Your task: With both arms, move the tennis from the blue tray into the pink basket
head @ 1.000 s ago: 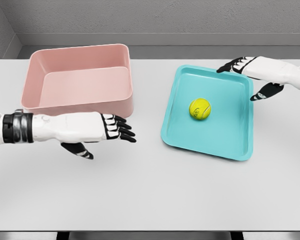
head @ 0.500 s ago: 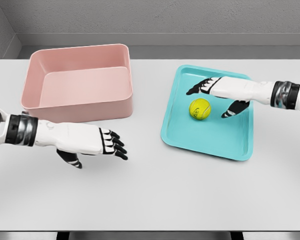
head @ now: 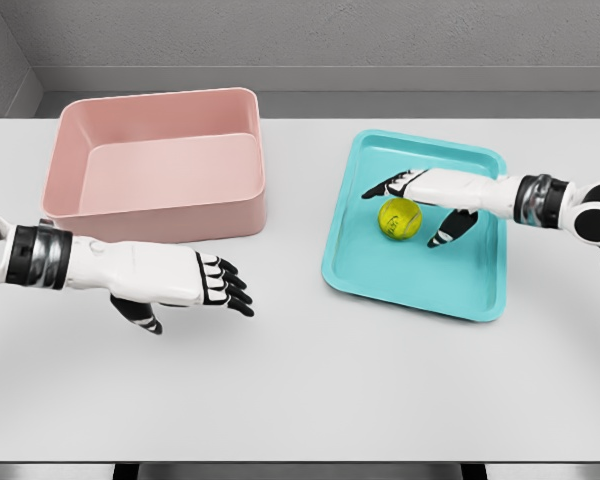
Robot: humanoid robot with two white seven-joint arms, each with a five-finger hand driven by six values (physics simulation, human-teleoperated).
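Right hand [head: 420,200] open over the tennis ball [head: 400,218] in the blue tray [head: 380,270]; left hand [head: 195,280] open above the worktop [head: 300,380].

The yellow tennis ball lies in the middle of the tray, right of the pink basket [head: 160,215]; the right hand reaches in from the right edge, its fingers [head: 385,186] spread just behind the ball and its thumb [head: 445,235] to the ball's right, gripping nothing; whether it touches the ball cannot be told; the left hand hovers in front of the basket, fingers loosely extended and pointing right, holding nothing; the basket stands at the worktop's back left, well apart from the tray.
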